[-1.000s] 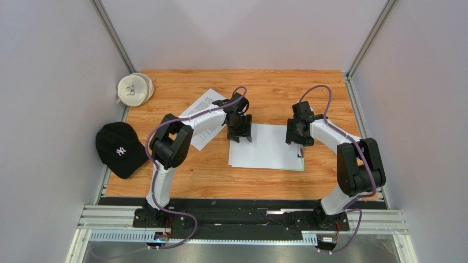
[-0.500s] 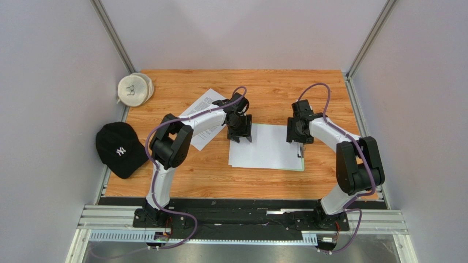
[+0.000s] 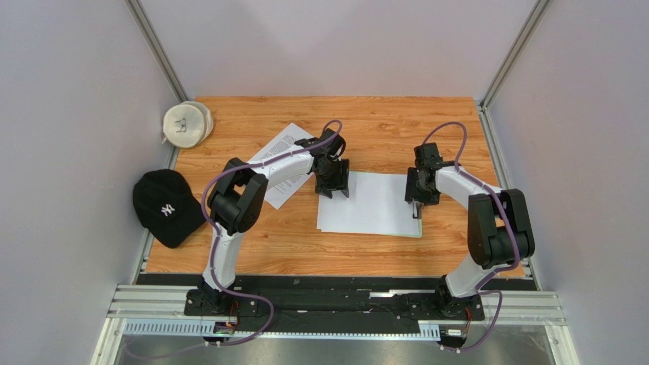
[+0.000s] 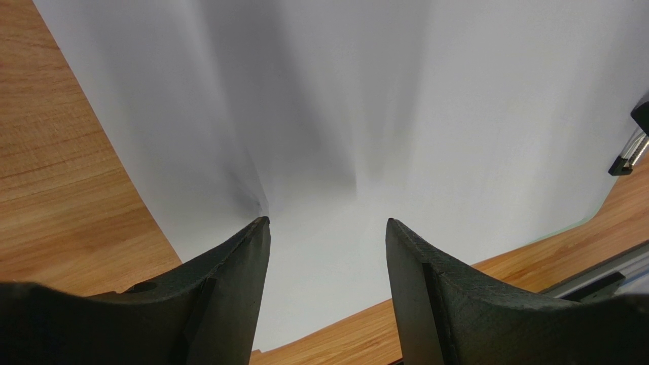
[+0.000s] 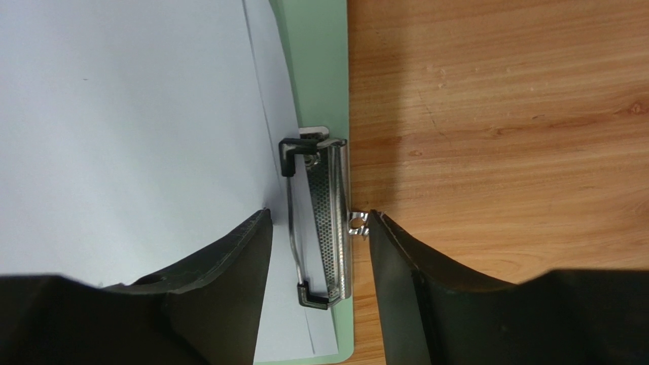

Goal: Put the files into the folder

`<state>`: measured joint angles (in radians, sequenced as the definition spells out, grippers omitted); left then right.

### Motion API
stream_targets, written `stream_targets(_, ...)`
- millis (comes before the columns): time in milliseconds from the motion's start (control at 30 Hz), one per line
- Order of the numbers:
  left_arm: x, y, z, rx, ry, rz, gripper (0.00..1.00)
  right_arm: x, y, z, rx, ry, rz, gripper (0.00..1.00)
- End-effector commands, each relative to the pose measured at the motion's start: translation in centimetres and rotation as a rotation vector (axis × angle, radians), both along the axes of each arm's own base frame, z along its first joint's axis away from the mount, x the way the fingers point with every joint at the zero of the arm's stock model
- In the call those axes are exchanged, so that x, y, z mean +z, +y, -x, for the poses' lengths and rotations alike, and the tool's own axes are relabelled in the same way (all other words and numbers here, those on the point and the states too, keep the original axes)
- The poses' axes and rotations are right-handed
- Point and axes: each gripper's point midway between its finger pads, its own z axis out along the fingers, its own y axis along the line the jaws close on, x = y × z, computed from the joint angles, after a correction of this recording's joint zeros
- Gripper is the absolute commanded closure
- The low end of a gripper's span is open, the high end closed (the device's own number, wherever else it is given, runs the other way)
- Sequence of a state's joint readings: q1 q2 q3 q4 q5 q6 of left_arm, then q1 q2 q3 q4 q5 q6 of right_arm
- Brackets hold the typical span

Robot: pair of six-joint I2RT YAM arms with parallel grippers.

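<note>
A pale green flat plastic clipboard folder (image 5: pixel 316 68) lies mid-table and carries a thin stack of white paper sheets (image 5: pixel 129 114). Their smooth upper faces are blank, and two edges sit slightly offset. The stack's edge reaches the wire of the small perforated metal clip (image 5: pixel 333 228) at the folder's short edge. I cannot tell whether it is tucked under the clip.

My right pincer (image 5: pixel 318 217) stands open astride that clip, one finger touching its little tab and the other just clear of the wire. My left pincer (image 4: pixel 327 224) is also parted, its tips resting on the far end of the stack, where the paper buckles.

One more printed sheet (image 3: pixel 280 156) lies on the wood-grain table (image 3: pixel 381 125) under my left arm, its text too small to read. A black fabric cap (image 3: pixel 164 205) bears a white "NY" emblem. Beyond it sits a round cream cloth thing (image 3: pixel 187 123).
</note>
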<state>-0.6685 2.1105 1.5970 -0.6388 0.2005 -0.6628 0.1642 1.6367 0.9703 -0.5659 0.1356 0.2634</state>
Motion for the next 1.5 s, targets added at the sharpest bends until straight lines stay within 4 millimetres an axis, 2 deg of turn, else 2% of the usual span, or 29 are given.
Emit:
stream_targets(0, 0.3, -0.1, 0.1, -0.025, -0.018, -0.004, 0.34, -0.3, -0.1, -0.5, -0.008, -0.029, -0.045, 0.51)
stream_targets(67, 0.3, 0.0, 0.1, -0.028, -0.018, -0.008, 0.34, -0.8, -0.2, -0.1, -0.010, -0.018, -0.045, 0.57)
stream_targets(100, 0.3, -0.1, 0.1, -0.030, -0.018, -0.008, 0.34, -0.9, -0.3, 0.0, -0.011, -0.015, -0.046, 0.63)
stream_targets(133, 0.3, 0.0, 0.1, -0.032, -0.019, -0.011, 0.34, -0.9, -0.2, 0.2, -0.010, -0.011, -0.049, 0.64)
stream_targets(167, 0.3, 0.1, 0.1, -0.031, -0.019, -0.013, 0.34, -1.1, -0.2, 0.4, -0.011, -0.004, -0.050, 0.63)
stream_targets(233, 0.3, 0.1, 0.0, -0.030, -0.019, -0.016, 0.34, -1.4, -0.2, 0.6, -0.012, 0.001, -0.052, 0.54)
stream_targets(367, 0.4, 0.1, 0.0, -0.032, -0.020, -0.012, 0.34, -2.1, -0.1, 1.0, -0.017, 0.020, -0.058, 0.52)
stream_targets(467, 0.6, 0.0, 0.1, -0.041, -0.018, -0.005, 0.34, -2.4, 0.2, 1.0, -0.012, 0.026, -0.066, 0.60)
stream_targets(533, 1.0, -0.1, -0.1, -0.040, -0.030, -0.002, 0.34, -2.5, 0.6, 0.9, -0.006, 0.029, -0.090, 0.79)
stream_targets(567, 0.9, 0.0, -0.2, -0.039, -0.035, -0.010, 0.34, -2.5, 1.0, 0.8, 0.003, 0.029, -0.109, 1.00)
stream_targets(633, 0.7, 0.0, -0.3, -0.038, -0.029, -0.015, 0.34, -2.5, 1.9, 0.7, 0.028, 0.024, -0.156, 1.00)
stream_targets(767, -0.9, 0.7, -0.4, -0.013, 0.022, -0.028, 0.34, -1.9, 2.8, 0.3, 0.059, -0.023, -0.212, 1.00)
stream_targets(933, -0.8, 1.8, -0.9, -0.005, 0.015, -0.040, 0.34, -1.3, 3.1, -0.1, 0.075, -0.037, -0.226, 1.00)
stream_targets(1033, -0.5, 1.8, -0.9, -0.005, 0.007, -0.037, 0.34, 0.2, 3.1, -0.8, 0.072, -0.051, -0.226, 0.93)
stream_targets(1133, -0.7, 1.7, -0.6, -0.007, 0.018, -0.030, 0.34, 1.7, 2.8, -1.2, 0.037, -0.067, -0.209, 0.78)
stream_targets(1200, -0.9, 1.7, -0.4, -0.009, 0.025, -0.025, 0.35, 2.7, 2.6, -1.4, 0.030, -0.098, -0.204, 0.61)
stream_targets(1267, -0.9, 1.7, -0.3, -0.008, 0.025, -0.023, 0.35, 2.7, 2.1, -1.6, 0.023, -0.102, -0.178, 0.47)
stream_targets(1300, -0.9, 1.7, -0.3, -0.008, 0.027, -0.020, 0.35, 2.0, 2.1, -1.6, 0.032, -0.083, -0.171, 0.44)
stream_targets(1467, -0.6, 1.6, -0.4, -0.013, 0.018, -0.013, 0.35, 0.9, 2.2, -2.2, 0.041, -0.052, -0.173, 0.38)
